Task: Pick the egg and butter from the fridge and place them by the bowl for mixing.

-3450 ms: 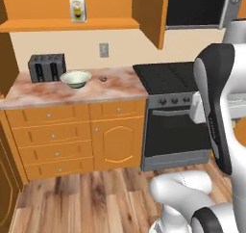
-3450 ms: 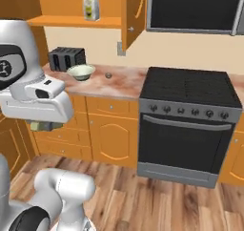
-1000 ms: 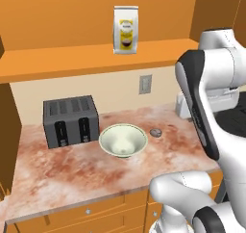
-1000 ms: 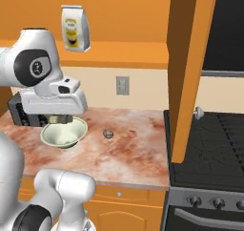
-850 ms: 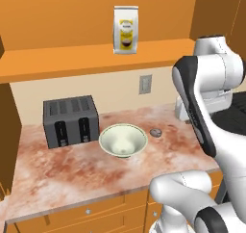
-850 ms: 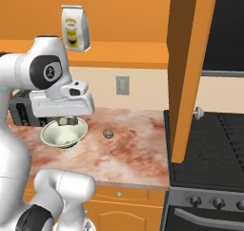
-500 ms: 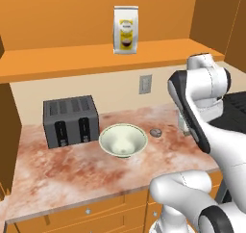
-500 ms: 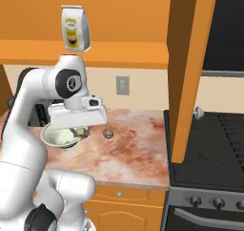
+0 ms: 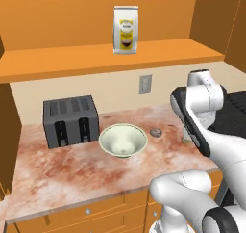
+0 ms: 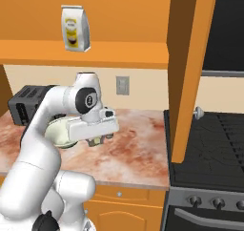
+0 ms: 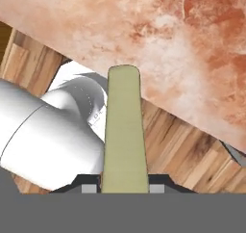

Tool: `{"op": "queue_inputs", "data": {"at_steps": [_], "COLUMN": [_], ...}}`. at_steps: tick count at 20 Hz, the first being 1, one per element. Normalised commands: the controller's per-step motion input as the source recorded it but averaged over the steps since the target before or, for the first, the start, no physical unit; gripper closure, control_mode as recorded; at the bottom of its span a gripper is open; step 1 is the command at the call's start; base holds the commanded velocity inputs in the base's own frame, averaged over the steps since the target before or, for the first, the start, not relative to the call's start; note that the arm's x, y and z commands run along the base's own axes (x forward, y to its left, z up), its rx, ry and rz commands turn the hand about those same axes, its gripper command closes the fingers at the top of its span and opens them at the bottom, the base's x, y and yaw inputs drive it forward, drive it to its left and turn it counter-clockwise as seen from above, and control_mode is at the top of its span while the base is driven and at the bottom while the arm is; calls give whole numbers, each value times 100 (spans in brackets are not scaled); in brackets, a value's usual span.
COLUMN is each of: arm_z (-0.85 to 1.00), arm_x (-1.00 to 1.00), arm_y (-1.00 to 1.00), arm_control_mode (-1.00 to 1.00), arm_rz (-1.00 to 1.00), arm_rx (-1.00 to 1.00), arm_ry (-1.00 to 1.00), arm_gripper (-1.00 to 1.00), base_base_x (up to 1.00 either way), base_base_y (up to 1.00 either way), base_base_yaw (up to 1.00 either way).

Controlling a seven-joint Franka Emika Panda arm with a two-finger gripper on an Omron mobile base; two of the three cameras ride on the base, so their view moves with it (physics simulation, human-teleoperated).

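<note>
Orange cupboards frame a pink marbled counter (image 9: 72, 172), and we see our gripper (image 10: 96, 141) hanging low over it, just off the bowl's right side. In the hand view the fingers (image 11: 89, 187) pinch the butter (image 11: 124, 135), an olive-yellow stick that runs straight out from between them, its far end reaching over the counter's front edge with wooden floor (image 11: 178, 150) below. From the right base view a bit of that same stick pokes out under the hand. In the left base view a small olive tip shows beside the arm, near the counter's right end.

The bowl (image 9: 123, 140) sits behind and to the left of the fingers, pale cream-green and partly hidden by the arm in the right base view. The egg (image 9: 155, 132), a small grey-brown lump, lies on the counter between the bowl and the fingers, apart from both. Farther left beyond the bowl stands a dark toaster (image 9: 71, 121). Above, on the shelf (image 9: 96, 58), a white and yellow bag (image 9: 126, 29) stands upright. Right of the fingers lies the black stove (image 10: 209, 144).
</note>
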Motion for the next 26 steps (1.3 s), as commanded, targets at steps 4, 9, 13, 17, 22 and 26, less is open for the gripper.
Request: {"op": "queue_inputs", "data": {"at_steps": [4, 9, 13, 17, 22, 26], "arm_z": [-35, -29, -39, -17, -20, -42], "arm_x": [5, 36, 98, 84, 52, 36], "arm_y": [-13, 0, 23, 14, 5, 0], "arm_control_mode": [-100, -100, -100, -100, -100, -100], "arm_rz": [13, 12, 26, 25, 17, 13], "arm_rx": [18, 12, 3, 3, 0, 0], "arm_ry": [-28, -20, 0, 14, 17, 8], "arm_gripper": [100, 100, 100, 100, 100, 100], "base_base_x": [0, 0, 0, 0, 0, 0], "base_base_y": [0, 0, 0, 0, 0, 0], "base_base_yaw": [0, 0, 0, 0, 0, 0]}}
